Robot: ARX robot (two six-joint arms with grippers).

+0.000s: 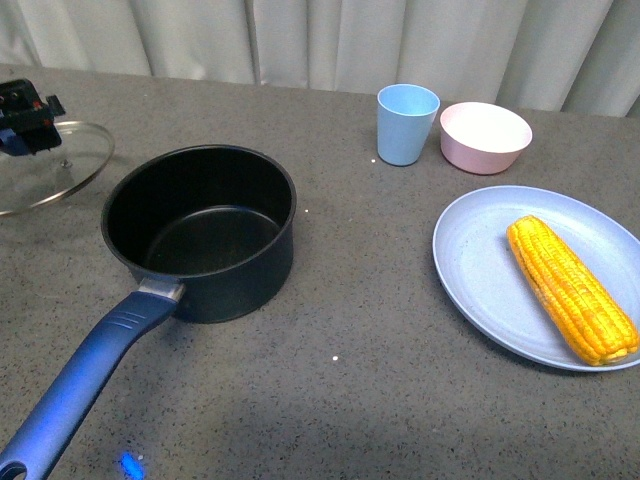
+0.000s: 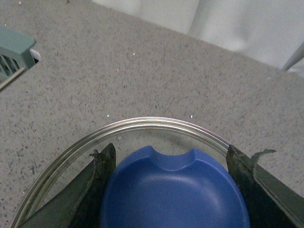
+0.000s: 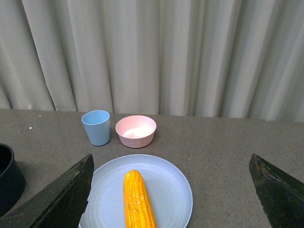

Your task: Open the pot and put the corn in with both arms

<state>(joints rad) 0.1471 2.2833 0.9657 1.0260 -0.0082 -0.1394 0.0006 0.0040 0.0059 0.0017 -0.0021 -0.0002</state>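
Beside the open pot (image 1: 200, 230) on the desk (image 1: 350, 330), the left claw (image 2: 170, 159) clenches the blue knob (image 2: 173, 199) of the lid (image 2: 142, 122); the right claw (image 3: 171, 161), spread wide, faces the corn cob (image 3: 137, 202) on its plate (image 3: 104, 185); an off-centre pinch could roll it away.

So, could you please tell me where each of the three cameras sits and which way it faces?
Front view: on the body, looking down the table at the open pot, corn on its plate, cup, bowl; left hand on the lid at far left.
Left wrist view: on the left wrist, looking down at the lid's knob between its two fingers.
Right wrist view: on the right wrist, facing the curtain over the corn; right hand spread open.
Shared: front and right wrist both show corn, plate, cup, bowl.
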